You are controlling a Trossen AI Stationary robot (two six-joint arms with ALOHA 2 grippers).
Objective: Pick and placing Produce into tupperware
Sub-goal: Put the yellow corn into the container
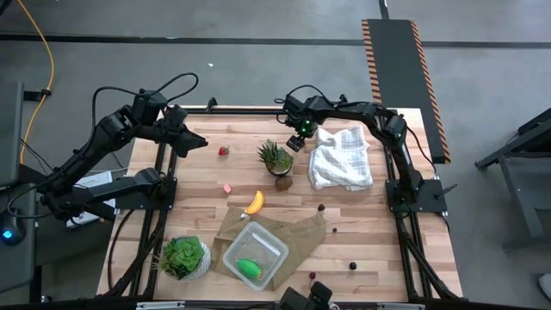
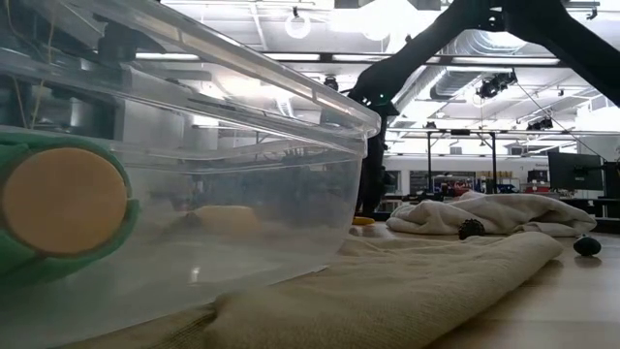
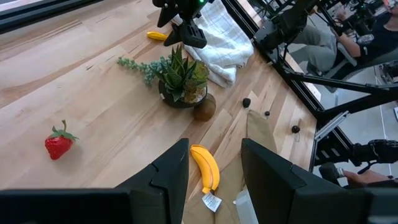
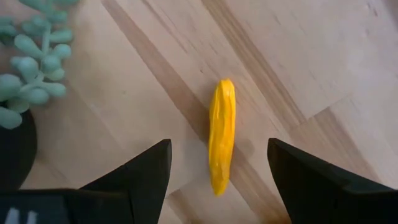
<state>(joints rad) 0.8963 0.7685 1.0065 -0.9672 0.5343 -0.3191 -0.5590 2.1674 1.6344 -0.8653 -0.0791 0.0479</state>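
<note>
- My left pincer [image 1: 196,143] hangs in the upper left of the frame, above the bare worktop [image 1: 379,250]. Its fingers are spread and hold nothing.
- Just right of it lies the red strawberry [image 1: 224,151], with a small pink piece [image 1: 227,189] lower down.
- At the bottom, left of centre, the tupperware [image 1: 256,256] sits on a brown cloth. It is clear plastic with rounded corners, and one green oval [image 1: 249,268] is already inside.
- The yellow banana [image 1: 254,203] lies near the centre, just above the brown cloth, curved and glossy. The brown kiwi [image 1: 283,182] touches the foot of the spiky potted plant [image 1: 275,158].
- My right pincer [image 1: 295,143] hovers in the upper centre, beside the white cloth [image 1: 342,158]. Its fingers are spread and empty, and between them I see a yellow-orange piece [image 4: 221,135], long, narrow and a little ribbed, flat on the wood.
- I judge that this step is the reach for that piece. Next I must go straight down, keep it centred, and close across its narrow side.
- Most produce is not yet in the box, so the task is at an early stage.
</note>
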